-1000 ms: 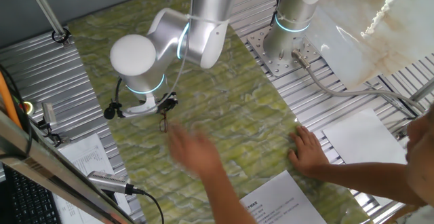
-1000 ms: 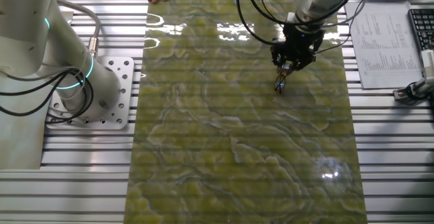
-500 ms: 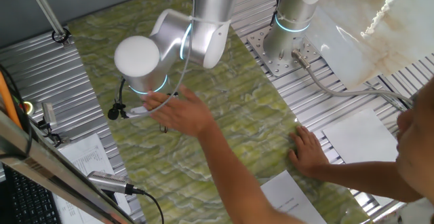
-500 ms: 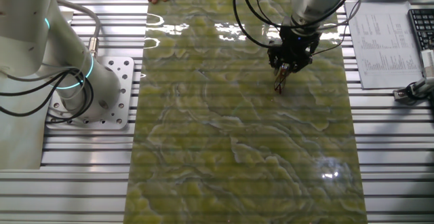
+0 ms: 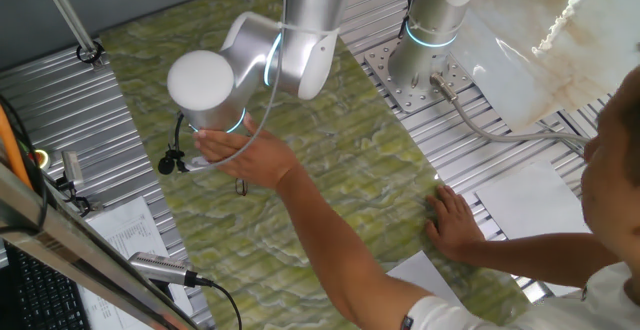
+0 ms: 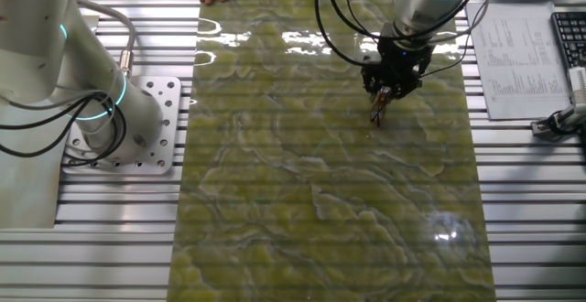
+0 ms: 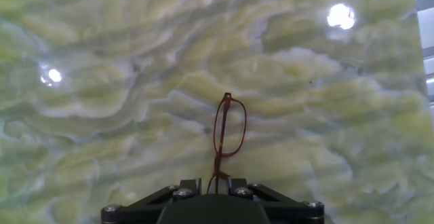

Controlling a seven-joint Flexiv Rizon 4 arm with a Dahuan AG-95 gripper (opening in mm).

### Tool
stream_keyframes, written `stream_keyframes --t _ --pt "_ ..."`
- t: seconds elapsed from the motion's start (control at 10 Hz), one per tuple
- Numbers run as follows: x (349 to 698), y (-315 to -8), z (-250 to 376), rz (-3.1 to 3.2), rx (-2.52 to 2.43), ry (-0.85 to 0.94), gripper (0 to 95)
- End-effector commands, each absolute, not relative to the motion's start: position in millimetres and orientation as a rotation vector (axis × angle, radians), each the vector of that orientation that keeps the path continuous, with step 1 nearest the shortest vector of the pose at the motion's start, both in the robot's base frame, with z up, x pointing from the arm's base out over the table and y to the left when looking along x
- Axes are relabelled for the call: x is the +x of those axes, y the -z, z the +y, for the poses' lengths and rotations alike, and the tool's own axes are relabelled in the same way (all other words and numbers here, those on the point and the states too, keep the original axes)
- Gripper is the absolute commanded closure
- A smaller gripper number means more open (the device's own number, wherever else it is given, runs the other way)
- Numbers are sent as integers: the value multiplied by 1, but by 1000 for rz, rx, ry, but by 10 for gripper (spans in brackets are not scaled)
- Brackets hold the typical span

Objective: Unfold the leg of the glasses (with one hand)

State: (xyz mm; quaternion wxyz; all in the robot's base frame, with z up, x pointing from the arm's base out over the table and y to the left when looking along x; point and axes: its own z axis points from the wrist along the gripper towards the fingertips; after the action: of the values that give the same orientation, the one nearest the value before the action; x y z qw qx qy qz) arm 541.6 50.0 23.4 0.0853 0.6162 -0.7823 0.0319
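Green marbled sheet (image 6: 320, 183) with pale veins covers the middle of the table, glossy enough to show bright lamp reflections, and ribbed metal slats (image 6: 531, 201) lie along both its sides. At the bottom centre of the hand view sits the black hand (image 7: 218, 180); the glasses (image 7: 229, 132) stick out from between its fingers over the sheet, a thin reddish-brown wire rim with one oval lens seen almost edge-on. The fingertips are hidden below the frame edge, so I cannot tell for sure if they are closed on the glasses; the leg cannot be made out separately. In the other fixed view the hand (image 6: 385, 103) hangs from the silver arm in the upper right, with the glasses (image 6: 376, 113) as a small dark thing at its tip, near the sheet. In one fixed view a person's bare hand (image 5: 240, 155) reaches under the round arm joint (image 5: 205, 82) and covers the gripper, while the other bare hand (image 5: 455, 222) lies flat at the sheet's right edge. Printed papers (image 6: 520, 59) lie at the far right, and a second arm base (image 6: 119, 119) stands on a drilled plate on the left.
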Motion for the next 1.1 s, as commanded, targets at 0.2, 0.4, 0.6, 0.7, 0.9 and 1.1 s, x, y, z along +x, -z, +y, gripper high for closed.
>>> stream_keyframes --t 0.2,0.4,0.6,0.7,0.9,1.1 --pt "541 -21 51 -2327 1837 -98 760" --pt "541 -19 52 -2332 1834 -96 760" --pt "541 -18 53 -2336 1829 -97 760" --pt "540 -18 53 -2337 1827 -97 950" --pt "541 -18 53 -2341 1828 -91 950" --pt "541 -18 53 -2340 1828 -91 950"
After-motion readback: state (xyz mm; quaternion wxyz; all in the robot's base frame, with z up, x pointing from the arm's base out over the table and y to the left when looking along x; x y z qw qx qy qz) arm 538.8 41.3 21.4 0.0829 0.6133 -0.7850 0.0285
